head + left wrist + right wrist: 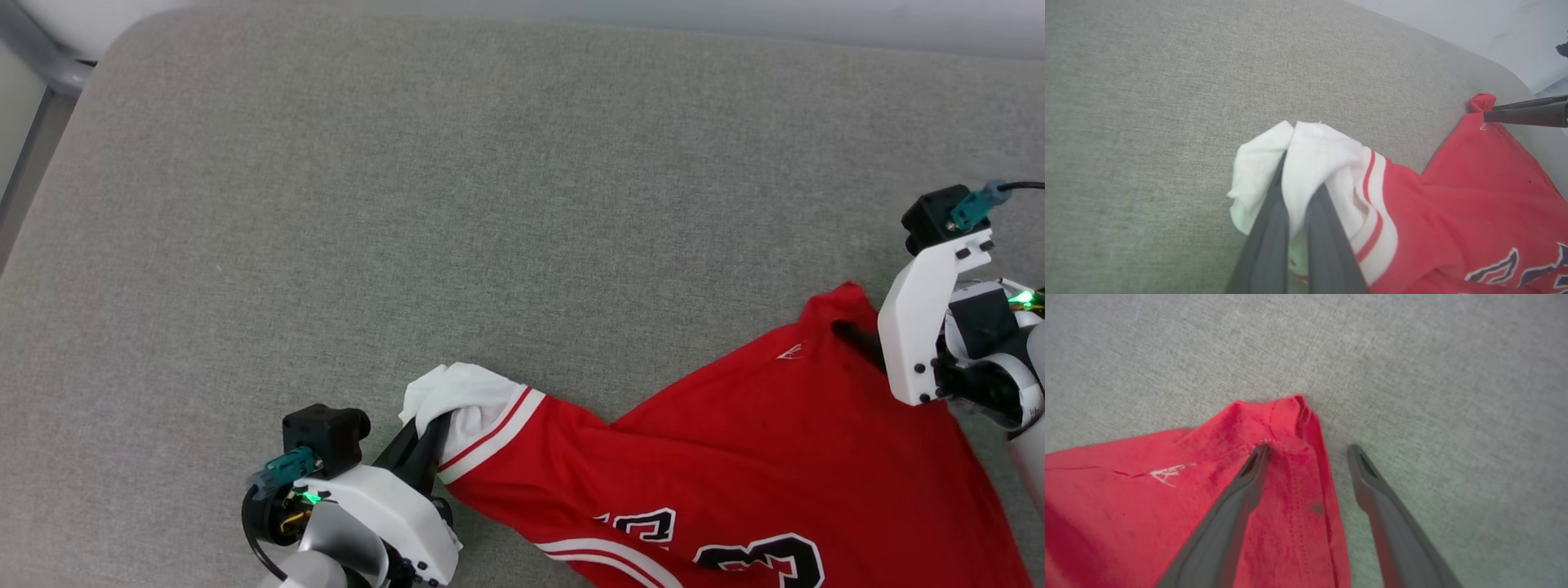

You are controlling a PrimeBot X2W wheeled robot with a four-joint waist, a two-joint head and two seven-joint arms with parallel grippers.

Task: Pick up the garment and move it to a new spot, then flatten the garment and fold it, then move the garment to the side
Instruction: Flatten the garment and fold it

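The garment [759,457] lies across the lower right of the grey fabric surface [490,204], its white sleeve [465,392] clenched in the left tool [431,431], while the right tool [1309,448] stands released, straddling its red corner [1286,416].

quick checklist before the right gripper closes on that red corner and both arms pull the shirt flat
1. Left gripper shut on the white sleeve: ok.
2. Right gripper open, straddling the cloth's edge just below the red corner: ok, one finger on the cloth, the other on the grey surface.
3. Right gripper holding the corner: not ok, jaws not yet closed.
4. Garment flat: not ok, creased between the two grippers.
5. Number of sleeve layers pinched: cannot tell.
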